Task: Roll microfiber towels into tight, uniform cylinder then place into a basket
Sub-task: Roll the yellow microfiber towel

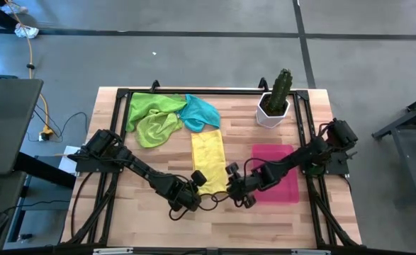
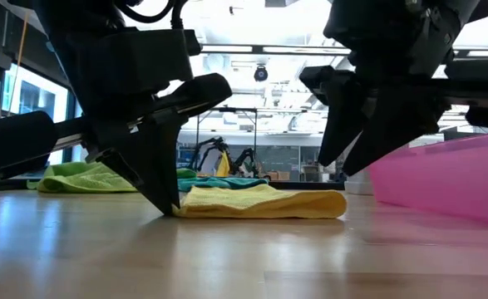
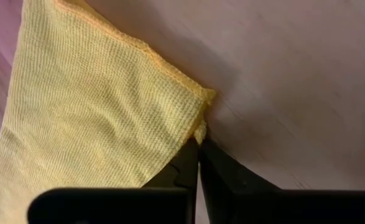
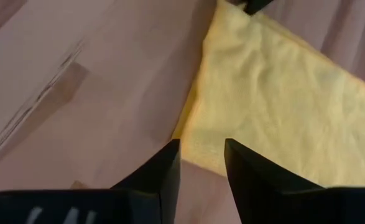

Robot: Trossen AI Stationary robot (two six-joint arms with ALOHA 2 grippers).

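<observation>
The yellow towel (image 1: 208, 161) lies flat on the table as a long folded strip running from far to near. My left gripper (image 3: 199, 144) is shut on its near left corner, down at the table (image 2: 169, 206). My right gripper (image 4: 202, 149) is open and hangs a little above the towel's near right corner (image 2: 343, 166), touching nothing. Two lime green towels (image 1: 153, 117) and a teal towel (image 1: 202, 113) lie crumpled at the far left. The pink basket (image 1: 287, 190) stands right of the yellow towel. My left gripper pinches the yellow towel's near left corner (image 3: 202, 129) between its two fingertips. The fingers come slanting down from the table's left and near side. The corner is at table height, and the rest of the towel lies flat and slack on the table.
A white pot with a green cactus (image 1: 275, 105) stands at the far right, behind the basket. A black frame (image 1: 126, 95) runs along the table's edges. Bare wood lies near the front edge (image 1: 215, 227).
</observation>
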